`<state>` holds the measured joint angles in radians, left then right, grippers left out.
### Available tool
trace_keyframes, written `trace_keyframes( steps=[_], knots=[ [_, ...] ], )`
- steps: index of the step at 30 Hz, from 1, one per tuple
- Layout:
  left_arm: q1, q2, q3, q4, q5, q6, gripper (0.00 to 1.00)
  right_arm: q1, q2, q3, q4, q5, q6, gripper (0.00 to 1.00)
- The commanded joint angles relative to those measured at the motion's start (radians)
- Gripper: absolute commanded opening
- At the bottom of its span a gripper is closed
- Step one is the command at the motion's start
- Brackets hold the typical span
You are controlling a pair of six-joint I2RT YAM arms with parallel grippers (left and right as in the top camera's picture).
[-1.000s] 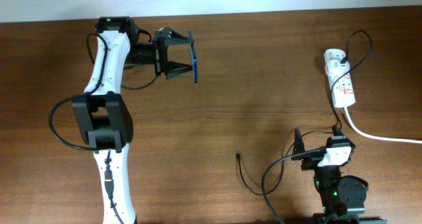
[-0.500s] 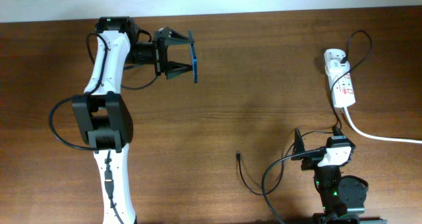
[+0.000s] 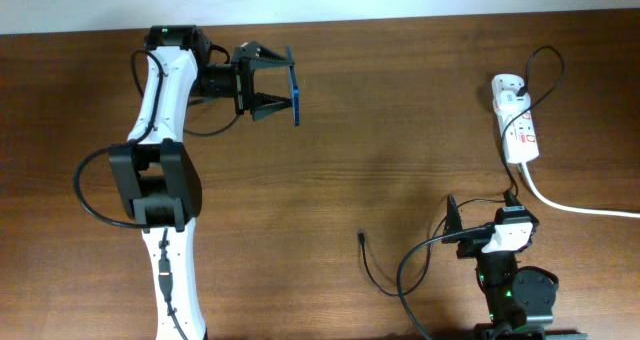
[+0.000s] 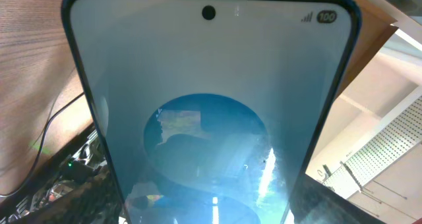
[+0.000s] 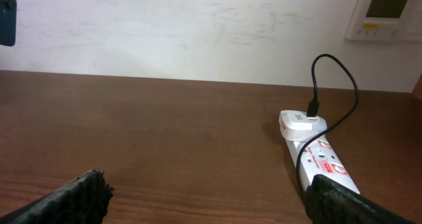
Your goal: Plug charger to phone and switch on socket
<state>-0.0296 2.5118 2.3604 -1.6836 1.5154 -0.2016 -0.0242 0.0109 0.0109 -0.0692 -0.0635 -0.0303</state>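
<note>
Grasping the slim black-edged smartphone with the bright blue screen [image 3: 294, 85], the left fingers [image 3: 268, 106] hold it on edge at the upper left of the overhead frame. The screen fills the left wrist view. The right fingers [image 5: 79, 197] stand released, spread wide, at the lower right. The thin black charger cable [image 3: 361, 239] lies on the brown wooden desk [image 3: 380, 130], its plug tip at lower centre, well apart from the smartphone. The elongated white power strip [image 3: 517, 120] lies at the upper right, its thick white cord [image 3: 580, 208] running to the right edge.
</note>
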Motion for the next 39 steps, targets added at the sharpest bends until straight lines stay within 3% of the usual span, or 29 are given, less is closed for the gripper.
trace_keyframes(
  steps=[1, 39],
  knots=[
    [0.004, -0.001, 0.024, -0.005, 0.059, 0.017, 0.79, 0.006, -0.008, -0.005, -0.006, 0.008, 0.005, 0.98],
    [0.004, -0.001, 0.024, -0.005, 0.059, 0.017, 0.8, 0.006, -0.008, -0.005, -0.006, 0.008, 0.005, 0.98]
  ],
)
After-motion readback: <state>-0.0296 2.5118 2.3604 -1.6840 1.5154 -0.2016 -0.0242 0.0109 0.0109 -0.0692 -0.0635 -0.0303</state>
